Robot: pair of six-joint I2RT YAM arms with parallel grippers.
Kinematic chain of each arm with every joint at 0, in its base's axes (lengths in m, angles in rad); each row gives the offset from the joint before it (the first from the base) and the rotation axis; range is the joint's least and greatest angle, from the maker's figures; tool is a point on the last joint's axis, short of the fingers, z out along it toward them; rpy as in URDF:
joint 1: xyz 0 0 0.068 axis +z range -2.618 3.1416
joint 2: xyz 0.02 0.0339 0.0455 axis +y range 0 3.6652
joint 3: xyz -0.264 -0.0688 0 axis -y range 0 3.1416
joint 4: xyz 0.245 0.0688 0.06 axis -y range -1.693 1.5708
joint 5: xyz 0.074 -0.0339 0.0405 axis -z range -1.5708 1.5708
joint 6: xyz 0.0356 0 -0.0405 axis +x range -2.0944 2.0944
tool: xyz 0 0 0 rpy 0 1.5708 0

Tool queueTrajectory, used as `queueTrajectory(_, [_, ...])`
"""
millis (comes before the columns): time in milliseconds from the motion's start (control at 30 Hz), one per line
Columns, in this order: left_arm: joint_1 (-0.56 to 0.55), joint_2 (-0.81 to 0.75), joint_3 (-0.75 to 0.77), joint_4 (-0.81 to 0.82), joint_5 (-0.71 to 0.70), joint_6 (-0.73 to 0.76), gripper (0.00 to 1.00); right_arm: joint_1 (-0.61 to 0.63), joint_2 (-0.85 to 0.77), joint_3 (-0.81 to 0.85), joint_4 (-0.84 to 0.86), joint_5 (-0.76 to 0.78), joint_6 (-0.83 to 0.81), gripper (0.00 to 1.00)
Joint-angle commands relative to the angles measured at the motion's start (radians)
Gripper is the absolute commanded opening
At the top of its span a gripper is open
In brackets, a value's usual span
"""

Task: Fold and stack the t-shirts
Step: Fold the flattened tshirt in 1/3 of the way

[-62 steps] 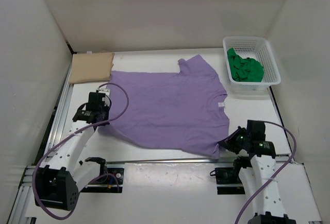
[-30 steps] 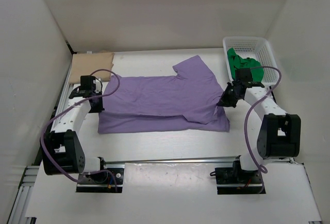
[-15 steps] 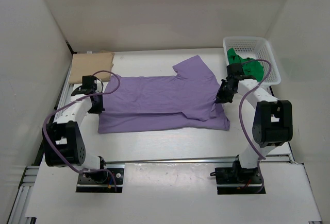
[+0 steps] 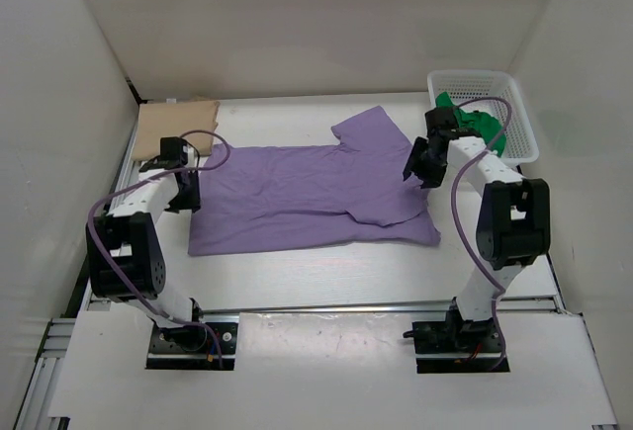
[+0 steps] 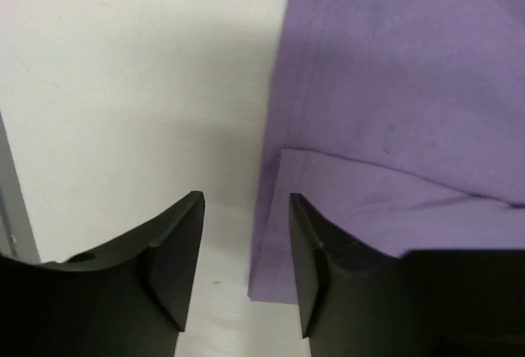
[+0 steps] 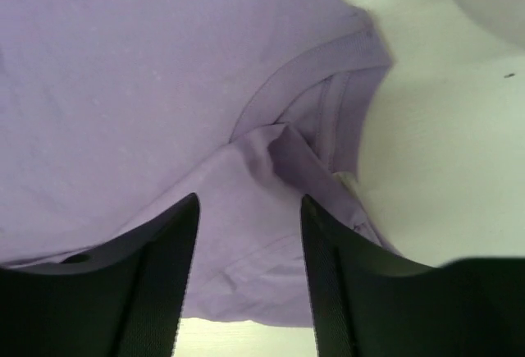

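A purple t-shirt point(image 4: 307, 198) lies on the white table, a strip along its near edge folded up, one sleeve point(image 4: 371, 131) sticking out toward the back. My left gripper point(image 4: 181, 175) hovers at the shirt's left edge point(image 5: 279, 168); its jaws stand open with nothing between them. My right gripper point(image 4: 422, 165) is over the collar end point(image 6: 320, 119) of the shirt at the right, also open and holding nothing. A green t-shirt point(image 4: 473, 126) is bunched in the white basket point(image 4: 519, 114). A folded tan t-shirt point(image 4: 176, 126) sits at the back left.
White enclosure walls surround the table on three sides. The basket stands at the back right corner, close to my right arm. A metal rail point(image 4: 326, 307) runs along the table's near edge, with both arm bases on its near side.
Both grippers carried the shirt's near edge up and over toward the back, folding up only a strip. They have now opened and let go of the fabric.
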Motion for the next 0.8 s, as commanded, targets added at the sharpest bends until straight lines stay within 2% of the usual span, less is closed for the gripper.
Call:
queueTrajectory(0, [0.024,0.001,0.056,-0.005,-0.059,-0.001,0.60,0.040,-0.042,0.058,-0.040,0.031,-0.040,0.60])
queueTrajectory(100, [0.047,-0.022,0.082,-0.104,-0.008,-0.001,0.70,0.069,-0.120,0.038,-0.056,0.042,-0.051,0.63])
queueTrajectory(200, [0.047,-0.022,0.083,-0.239,0.078,-0.001,0.72,0.070,-0.219,-0.066,-0.080,0.051,-0.031,0.66])
queueTrajectory(267, [0.047,-0.002,0.055,-0.273,0.098,-0.001,0.72,0.070,-0.284,-0.132,-0.103,0.051,-0.002,0.68])
queueTrajectory(500, [0.047,0.029,-0.058,-0.224,0.078,-0.001,0.73,0.001,-0.390,-0.405,-0.090,0.051,0.092,0.79])
queueTrajectory(633, [0.047,0.085,-0.069,-0.181,0.049,-0.001,0.74,-0.064,-0.367,-0.499,0.001,-0.002,0.138,0.79])
queueTrajectory(700, [0.047,0.099,-0.069,-0.181,0.094,-0.001,0.74,-0.087,-0.343,-0.539,0.059,-0.059,0.162,0.79])
queueTrajectory(733, [0.047,0.108,-0.069,-0.181,0.104,-0.001,0.72,-0.097,-0.321,-0.548,0.076,-0.059,0.171,0.79])
queueTrajectory(767, [0.047,0.109,-0.069,-0.181,0.104,-0.001,0.65,-0.098,-0.312,-0.548,0.090,-0.059,0.172,0.79])
